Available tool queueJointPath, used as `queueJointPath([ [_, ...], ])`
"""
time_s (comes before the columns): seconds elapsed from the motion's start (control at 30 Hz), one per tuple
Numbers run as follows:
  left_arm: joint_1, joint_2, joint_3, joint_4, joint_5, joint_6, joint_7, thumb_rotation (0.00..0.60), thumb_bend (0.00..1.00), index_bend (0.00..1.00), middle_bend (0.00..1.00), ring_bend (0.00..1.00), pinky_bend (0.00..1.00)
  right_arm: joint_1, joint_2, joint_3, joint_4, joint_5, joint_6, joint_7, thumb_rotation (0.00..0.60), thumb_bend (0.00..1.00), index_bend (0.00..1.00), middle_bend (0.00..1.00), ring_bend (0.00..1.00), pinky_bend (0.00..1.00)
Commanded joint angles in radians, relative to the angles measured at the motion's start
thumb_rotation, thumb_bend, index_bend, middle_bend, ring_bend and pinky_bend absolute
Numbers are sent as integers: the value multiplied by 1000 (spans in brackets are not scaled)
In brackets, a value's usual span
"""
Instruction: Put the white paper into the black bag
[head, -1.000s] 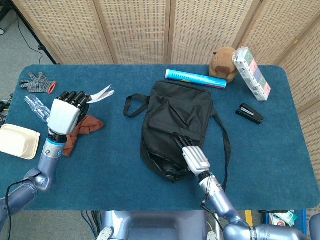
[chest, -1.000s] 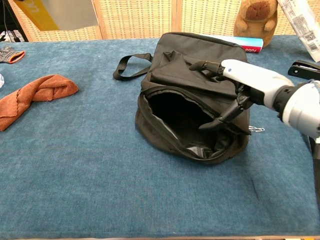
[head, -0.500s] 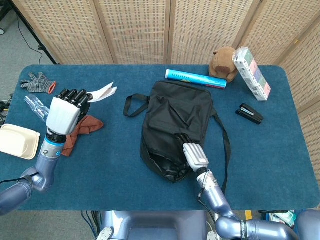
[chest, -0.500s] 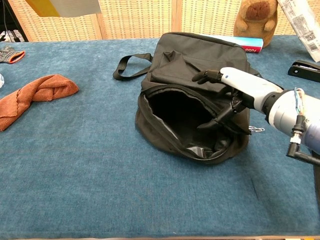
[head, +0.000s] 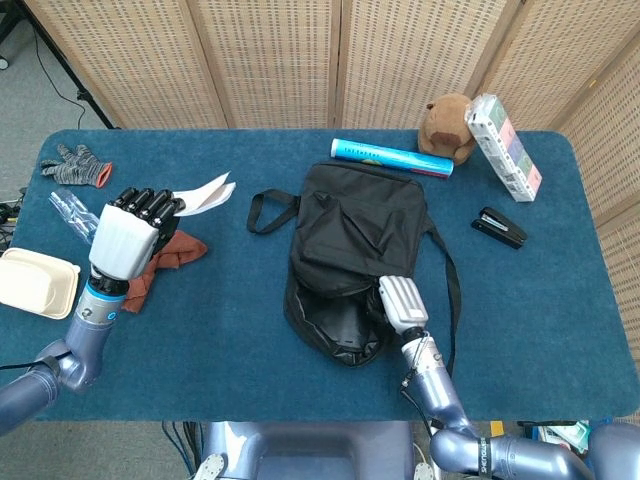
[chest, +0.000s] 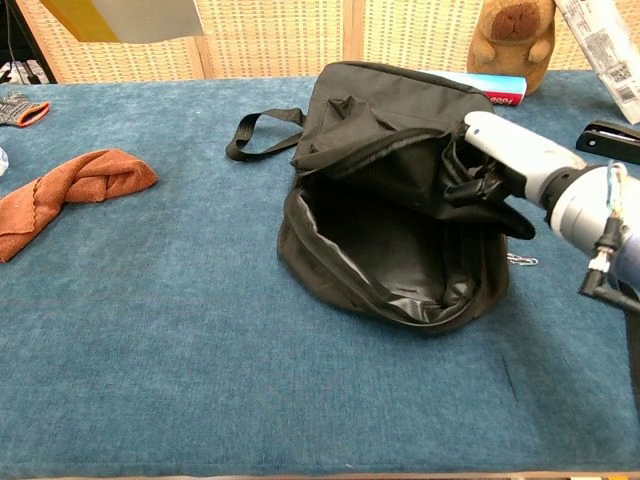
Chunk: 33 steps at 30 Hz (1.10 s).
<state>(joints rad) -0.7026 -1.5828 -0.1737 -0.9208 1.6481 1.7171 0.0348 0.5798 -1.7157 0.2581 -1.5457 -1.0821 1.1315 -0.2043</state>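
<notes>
Seen from the head view: a blue carpeted surface (head: 230, 300) in front of woven screens. At centre, a black fabric bag with a strap (head: 355, 255), mouth open toward the lower edge of the frame. Right hand (head: 400, 305) at lower centre, gripping the upper lip of the bag's opening and lifting it, so that in the chest view the mouth gapes wide with the dark lining exposed. Left hand (head: 130, 228) at left of the frame, fingers curled around a sheet of white paper (head: 207, 193) held above the surface, the sheet sticking out toward the upper right, well apart from the bag. Under that hand, a crumpled rust-orange cloth (head: 165, 258). Along the left edge, a grey knitted glove (head: 72, 165) and a cream plastic container (head: 35, 283). Above the bag, a light blue tube (head: 392, 157), a brown plush toy (head: 446, 127), and at right a black stapler (head: 499, 228).
</notes>
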Motion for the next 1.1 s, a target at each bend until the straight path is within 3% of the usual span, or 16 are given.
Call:
queueJointPath([
  [0.03,17,-7,24,12,32,36,-38,600,564,804,590,598,697,2,27,14,-5,-6,-7,8,600,849,566,567,553,728],
  [0.33,37,-47,115,41,165,138,-158,600,565,804,590,597,697,35,151,61,-66,-27,-37,-20,600,847,571,570,558,729],
  [0.57,20,-114,183,98,284,191,-194,600,564,804,590,598,697,83,190,76,-30,-27,-90,-42,600,843,572,571,558,729],
  [0.83,-22,-221,194,202,355,263,-219,600,565,804,590,597,697,123,185,74,6,-3,-130,-47,600,843,574,573,560,729],
  [1.1,-82,-322,177,273,367,247,-193,600,564,804,590,596,697,157,207,80,-28,85,-171,-98,600,842,575,578,560,728],
])
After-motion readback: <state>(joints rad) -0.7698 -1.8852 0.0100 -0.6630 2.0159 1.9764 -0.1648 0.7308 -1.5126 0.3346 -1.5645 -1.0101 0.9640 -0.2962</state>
